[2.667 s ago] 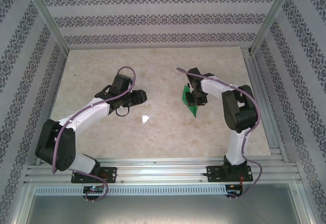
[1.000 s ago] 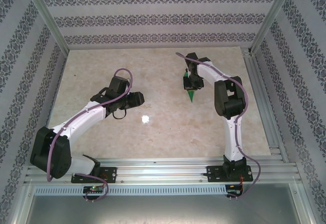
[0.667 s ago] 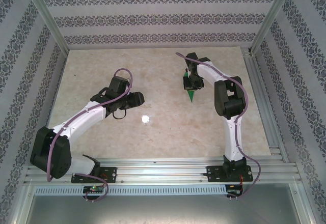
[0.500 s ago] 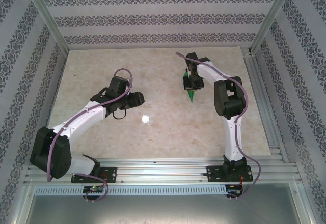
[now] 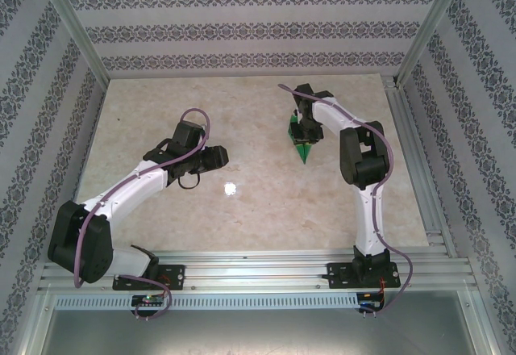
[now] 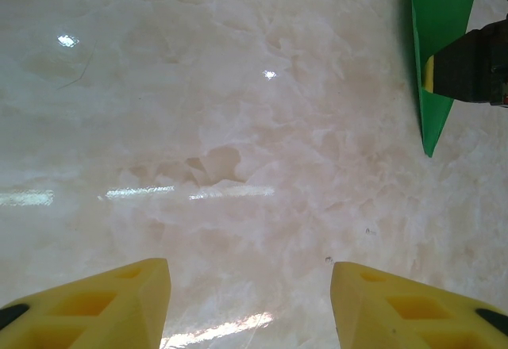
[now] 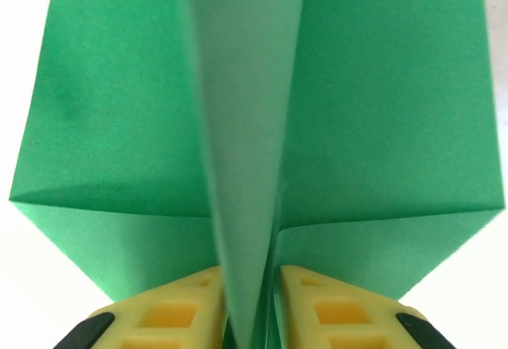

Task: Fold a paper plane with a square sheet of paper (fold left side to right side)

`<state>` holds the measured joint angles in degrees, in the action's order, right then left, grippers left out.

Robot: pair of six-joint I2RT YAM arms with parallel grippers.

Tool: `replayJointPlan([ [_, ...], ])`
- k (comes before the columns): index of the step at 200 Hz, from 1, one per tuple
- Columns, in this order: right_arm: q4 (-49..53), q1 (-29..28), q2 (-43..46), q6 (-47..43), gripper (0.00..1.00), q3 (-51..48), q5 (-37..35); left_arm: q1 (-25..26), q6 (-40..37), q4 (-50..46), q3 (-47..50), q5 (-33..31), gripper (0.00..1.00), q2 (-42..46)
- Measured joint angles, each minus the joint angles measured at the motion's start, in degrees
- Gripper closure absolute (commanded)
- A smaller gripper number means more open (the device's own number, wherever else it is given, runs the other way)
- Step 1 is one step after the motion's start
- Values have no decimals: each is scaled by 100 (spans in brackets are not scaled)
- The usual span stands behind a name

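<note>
I have the paper plane (image 5: 303,152) in the far right part of the counter (image 5: 242,210), under the tip of the right arm. From above it reads as a slim bright green dart with its point towards the near side. The right end effector (image 5: 302,137) sits on top of its wider far part.

On the right wrist camera the green paper takes up almost the whole frame. Two flat wings spread left and right, and a raised centre fold runs straight down the middle. That fold passes between the two yellow fingers (image 7: 167,317) of the right end effector (image 7: 250,309). The fingers stand close against it on either side, but I cannot tell whether they are pinching the paper or only flanking it. I also cannot tell whether the plane rests on the counter or hangs just above it.

The left end effector (image 5: 219,157) is well to the left of the plane, over bare counter near the middle. On its own camera its yellow fingers (image 6: 103,301) are spread wide with nothing between them, only the pale marbled surface below. The plane's pointed tip (image 6: 440,32) shows at the upper right of that view, with the dark body of the right end effector across it.
</note>
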<state>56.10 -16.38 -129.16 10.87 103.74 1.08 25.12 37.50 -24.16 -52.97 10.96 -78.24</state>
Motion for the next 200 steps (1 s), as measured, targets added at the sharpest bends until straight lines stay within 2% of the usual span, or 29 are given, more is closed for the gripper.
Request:
replayJointPlan([
  [65,87,-11,1274,-4,59,-337,-98,0,-42,-138,0,-146,30,350],
  [113,-216,-9,3263,0,47,-1620,-251,-70,-87,-254,107,-603,20,1049],
  [123,-387,2,3862,13,42,-2033,-295,-101,-85,-262,212,-817,18,1276],
  [151,-1099,140,5600,-22,19,-3359,-525,-179,-90,-297,619,-1622,11,2037],
  [155,-1235,186,5840,0,7,-3585,-581,-188,-101,-299,675,-1753,10,2159],
  [158,-1331,229,6004,-28,3,-3731,-605,-188,-107,-297,717,-1851,9,2238],
  [179,-2068,664,7042,-22,2,-4876,-796,-251,-289,-240,979,-2588,6,2802],
  [200,-2861,1226,7578,0,2,-5860,-881,-293,-704,66,1283,-3368,6,3136],
])
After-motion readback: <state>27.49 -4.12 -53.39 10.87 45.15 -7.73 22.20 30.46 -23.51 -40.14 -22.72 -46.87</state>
